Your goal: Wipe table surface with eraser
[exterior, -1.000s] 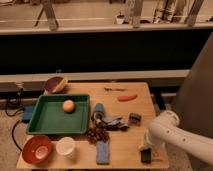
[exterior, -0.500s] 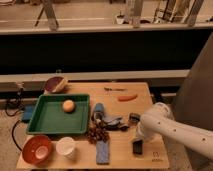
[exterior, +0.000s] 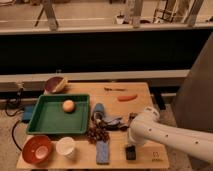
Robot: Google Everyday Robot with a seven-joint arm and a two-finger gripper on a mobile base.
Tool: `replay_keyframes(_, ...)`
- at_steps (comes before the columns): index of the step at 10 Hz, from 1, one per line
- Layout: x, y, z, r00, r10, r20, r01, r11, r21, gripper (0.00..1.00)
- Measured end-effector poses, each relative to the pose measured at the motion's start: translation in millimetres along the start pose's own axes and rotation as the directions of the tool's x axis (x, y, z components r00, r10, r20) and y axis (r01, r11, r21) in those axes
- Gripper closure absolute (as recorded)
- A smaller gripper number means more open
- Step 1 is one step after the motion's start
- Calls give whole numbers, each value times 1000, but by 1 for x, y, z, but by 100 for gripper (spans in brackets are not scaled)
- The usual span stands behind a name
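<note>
The table surface is a light tan wooden top with a small dark square mark near its front right corner. The eraser is a small black block held by the gripper near the table's front edge, left of the mark. My white arm reaches in from the right and bends down over it. The gripper sits at the arm's lower end, right above the eraser and holding it. The arm hides most of the gripper.
A green tray holding an orange ball fills the table's left. An orange bowl, a white cup, a blue-grey strip and dark grapes lie in front. A squarer dark object, an orange stick and a brown bowl lie behind.
The arm has swung leftward over the front right part of the table. The eraser has moved with it, from beside the corner mark to further left.
</note>
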Motion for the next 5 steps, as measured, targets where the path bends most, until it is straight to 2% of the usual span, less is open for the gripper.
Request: replay_keyframes(5, -38, 41, 3, 1000, 22, 14, -22, 999, -34, 100)
